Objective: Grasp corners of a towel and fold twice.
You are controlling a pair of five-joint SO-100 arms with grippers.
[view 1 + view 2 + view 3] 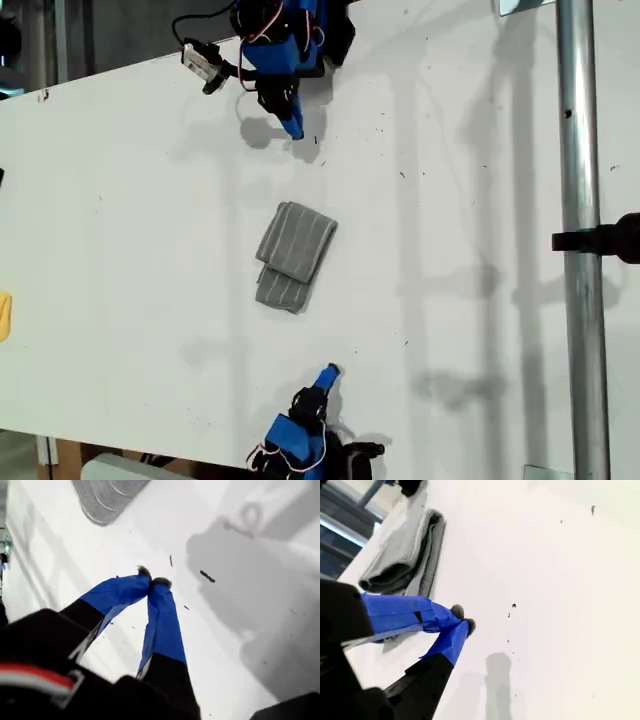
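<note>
Both arms are built of bright blue plastic with black motor blocks. My first gripper has two long fingers wrapped in blue tape, black further back, each tipped with a small dark grey pad. Behind them sits a black housing with a red and white stripe. My second gripper looks alike: blue-taped fingers, dark pads at the tips, a black base behind. In the exterior view, thin red and white wires loop over each arm's body, and a small white-and-black camera module hangs off one arm on a black cable.
</note>
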